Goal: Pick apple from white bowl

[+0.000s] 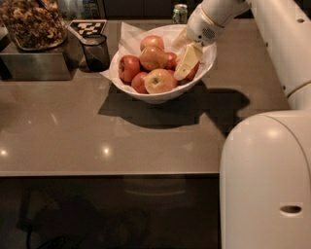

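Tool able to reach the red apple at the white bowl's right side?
Likely yes: the tool sits inside the white bowl, right over that apple, nothing covering it; other apples crowd its left.

Setting: kitchenette or break area. Evidence: long grey counter surface (pixel 121 141); white bowl (pixel 160 97) of apples (pixel 159 80); bin of heaped brown foodstuff (pixel 31 22); dark cup (pixel 95 51); drinks can (pixel 180 12). Claw (pixel 186 64) over the bowl's right side.
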